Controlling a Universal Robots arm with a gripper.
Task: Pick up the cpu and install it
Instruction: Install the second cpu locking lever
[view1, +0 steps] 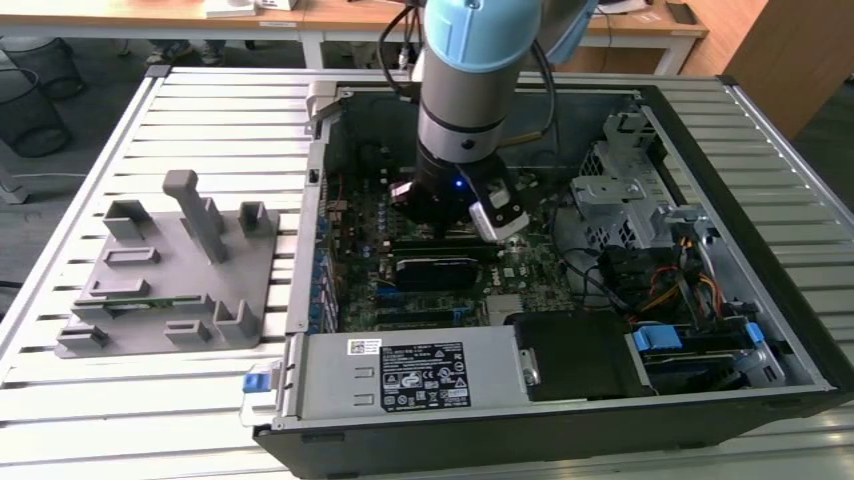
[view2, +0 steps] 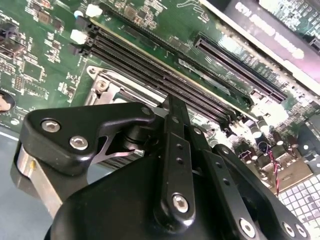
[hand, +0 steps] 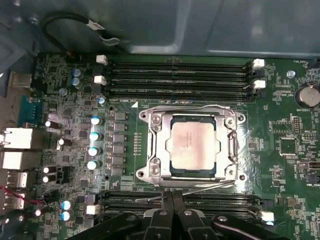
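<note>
My pincer (hand: 172, 212) hangs low inside the open computer case (view1: 747, 300), just above the motherboard (hand: 75, 100), with its black fingers (hand: 165, 200) brought together at the tips and holding nothing. Just beyond those tips, in the first wrist view, the cpu (hand: 193, 145) lies flat in the socket (hand: 150, 145), its silver top square within the metal frame. Rows of dark memory slots (hand: 180, 75) run along the far side of the socket, and another row lies on the side nearest my pincer, right under the fingertips. In the second wrist view my black linkage (view2: 175, 165) covers most of the socket, with only a corner of the frame (view2: 102, 82) and the long slots past it. In the exterior view my arm (view1: 467, 90) stands upright over the middle of the case, and the case rests on a slatted metal table (view1: 200, 120). Beside the case, toward the exterior view's left, a grey plastic fixture (view1: 174, 270) sits on the table.
</note>
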